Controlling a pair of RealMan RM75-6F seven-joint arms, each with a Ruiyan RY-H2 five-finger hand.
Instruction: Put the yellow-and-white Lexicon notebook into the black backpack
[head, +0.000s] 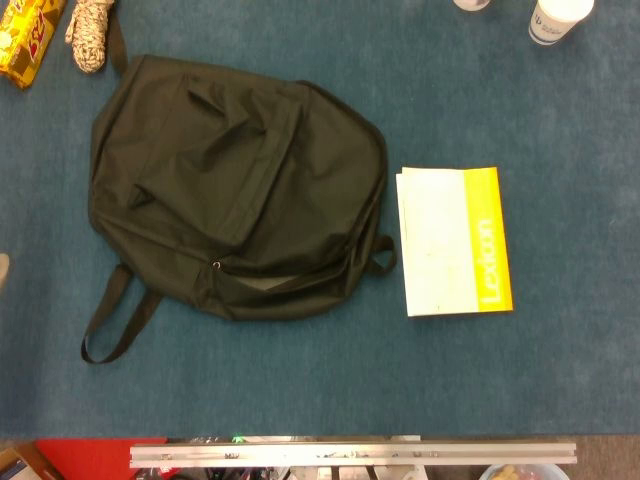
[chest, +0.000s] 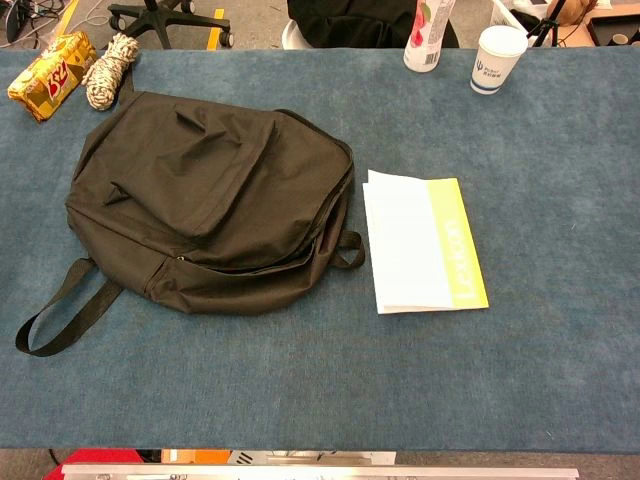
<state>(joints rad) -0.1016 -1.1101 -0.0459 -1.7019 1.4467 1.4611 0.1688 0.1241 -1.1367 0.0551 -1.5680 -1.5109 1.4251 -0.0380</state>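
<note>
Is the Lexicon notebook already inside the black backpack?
No, the notebook lies flat on the blue table, to the right of the backpack.

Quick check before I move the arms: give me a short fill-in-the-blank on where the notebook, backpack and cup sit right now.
1. The Lexicon notebook lies flat on the table, to the ____ of the black backpack in both views.
2. The notebook's yellow strip is on the edge facing ____ from the backpack.
3. The paper cup stands ____ at the table's far edge.

Missing words: right; away; upright
</note>
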